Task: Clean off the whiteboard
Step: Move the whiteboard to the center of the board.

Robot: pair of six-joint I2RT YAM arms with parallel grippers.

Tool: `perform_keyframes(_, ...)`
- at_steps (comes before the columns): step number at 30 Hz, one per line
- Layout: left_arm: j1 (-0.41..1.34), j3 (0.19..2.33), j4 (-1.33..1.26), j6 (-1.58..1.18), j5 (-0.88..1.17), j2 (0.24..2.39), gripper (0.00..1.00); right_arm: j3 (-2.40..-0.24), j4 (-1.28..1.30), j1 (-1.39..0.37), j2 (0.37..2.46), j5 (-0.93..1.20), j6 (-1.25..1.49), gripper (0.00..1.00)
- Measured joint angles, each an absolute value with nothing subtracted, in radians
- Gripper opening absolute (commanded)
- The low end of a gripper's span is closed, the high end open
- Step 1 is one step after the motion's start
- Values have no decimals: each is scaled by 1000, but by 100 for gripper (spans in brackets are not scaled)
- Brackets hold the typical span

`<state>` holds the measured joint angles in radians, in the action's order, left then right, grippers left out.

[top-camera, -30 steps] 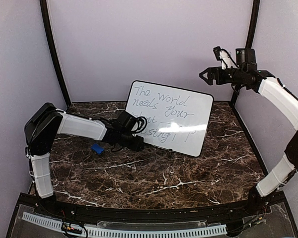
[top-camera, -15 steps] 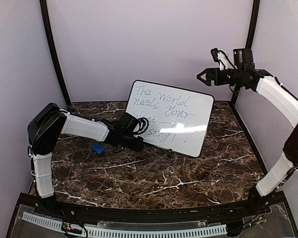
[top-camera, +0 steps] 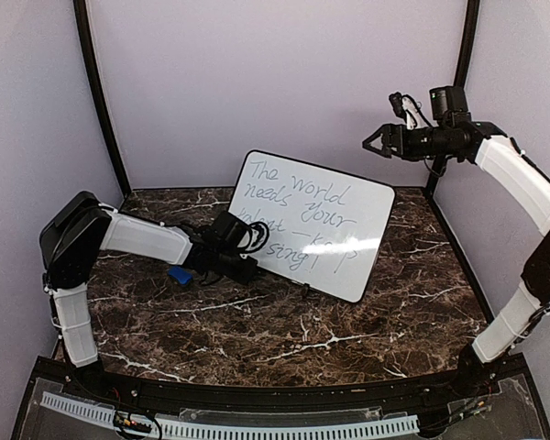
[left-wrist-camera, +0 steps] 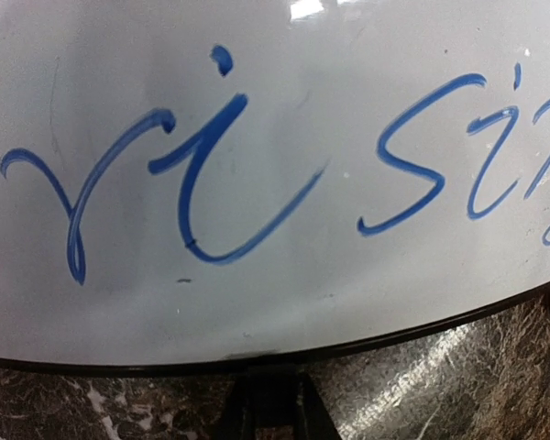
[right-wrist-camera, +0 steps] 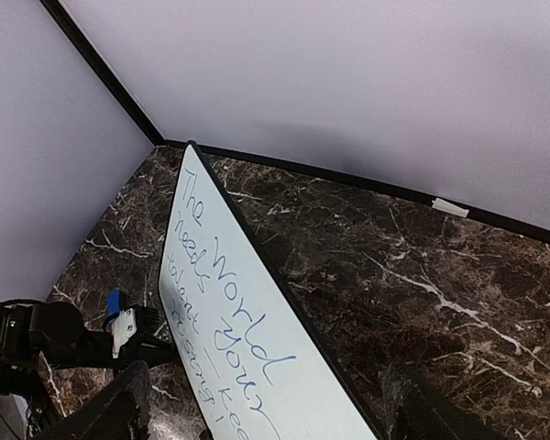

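Clamping the whiteboard [top-camera: 316, 220] by its lower edge, the left end effector [top-camera: 253, 268] is closed on it, seemingly to hold the written face tilted and steady for wiping. The blue eraser [top-camera: 177, 274] lies on the worktop [top-camera: 348, 339] just left of that end effector. The right end effector [top-camera: 371, 143] hangs open, high above the board's far corner, holding nothing.

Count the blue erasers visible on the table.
1: the blue eraser lies on the table, left of the whiteboard, beside the left arm. More could hide behind the board.
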<state>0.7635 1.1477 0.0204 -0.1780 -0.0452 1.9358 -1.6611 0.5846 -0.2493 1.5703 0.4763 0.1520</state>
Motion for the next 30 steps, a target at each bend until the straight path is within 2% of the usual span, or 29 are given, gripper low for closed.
perform_keyframes(6,781,1105,36,-131,-39,1881,0,-1754,692,-304,1567,429,157,83)
perform_keyframes(22,809,902,-147,-27,63,1796,0,-1696,741,-389,1579,513,128,75)
perform_keyframes(30,810,872,-203,23,70,1790,4,-1674,743,-407,1593,537,120,76)
